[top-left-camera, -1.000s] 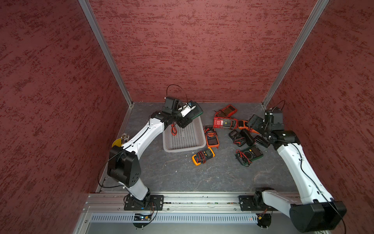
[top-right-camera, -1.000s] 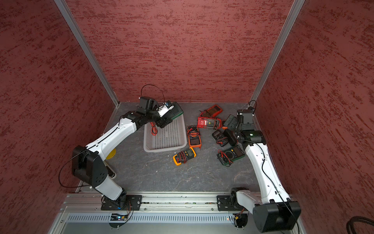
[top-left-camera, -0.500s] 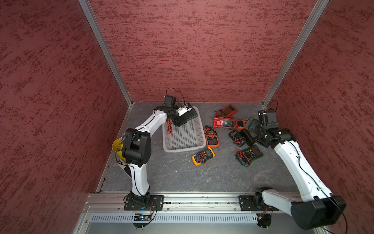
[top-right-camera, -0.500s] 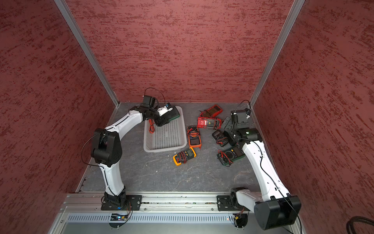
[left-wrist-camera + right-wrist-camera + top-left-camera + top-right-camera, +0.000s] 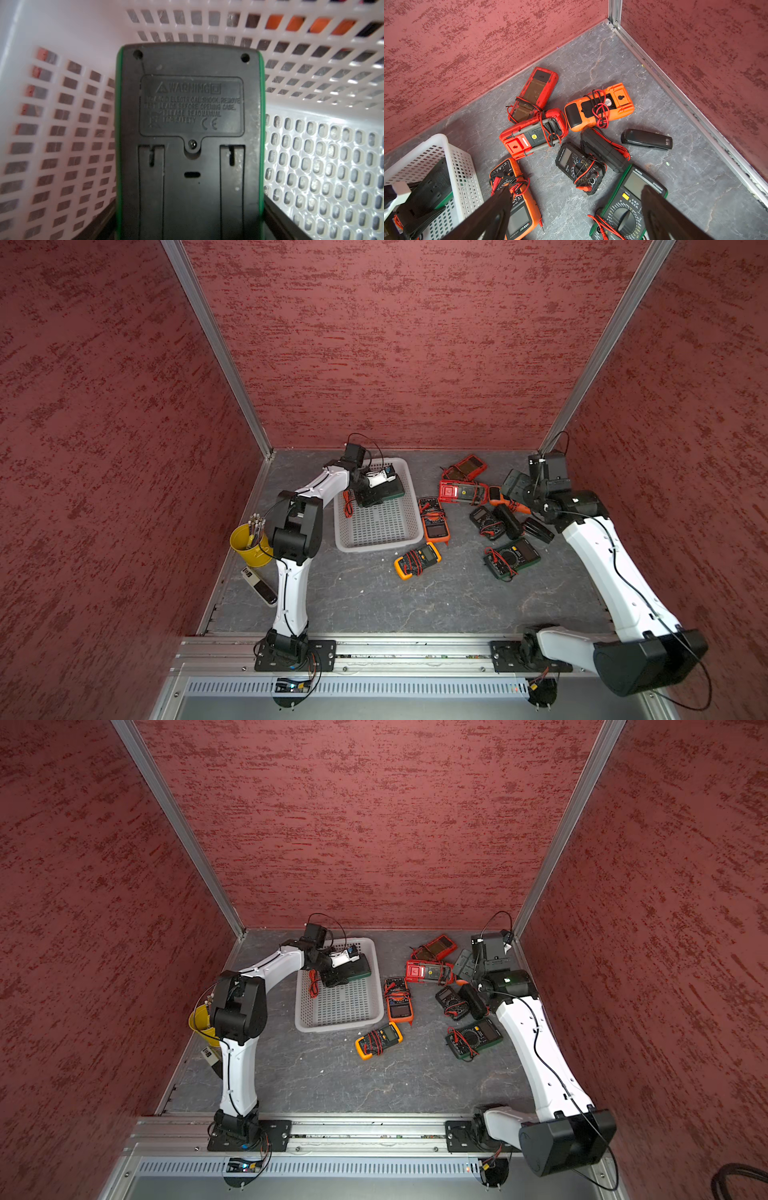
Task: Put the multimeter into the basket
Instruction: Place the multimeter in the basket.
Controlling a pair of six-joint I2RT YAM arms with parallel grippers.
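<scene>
Multimeter (image 5: 388, 488), black back up with a green edge, sits within the basket (image 5: 376, 546) outline in both top views, at the far end. It's clamped in the left gripper (image 5: 371, 497), jaws mostly spread across its narrow width. The long axis runs straight out from that gripper, free end slanting toward the basket's right wall. Its red leads (image 5: 348, 506) hang by the wall on the left arm's side. The right gripper (image 5: 514, 486) is well apart over the loose pile, so this is the left arm's job. Left wrist: multimeter (image 5: 189, 135) fills the middle, nose toward a corner of the grid wall (image 5: 62, 128), with the perforated floor (image 5: 332, 170) beside it. Can't tell whether it touches the floor. Right wrist: right gripper (image 5: 577, 216) is spread wide and empty above a green DT9205A meter (image 5: 633, 203), and the held multimeter (image 5: 433, 187) shows inside the basket (image 5: 452, 158). My read: only a short lowering and release remain, and the leads could snag.
</scene>
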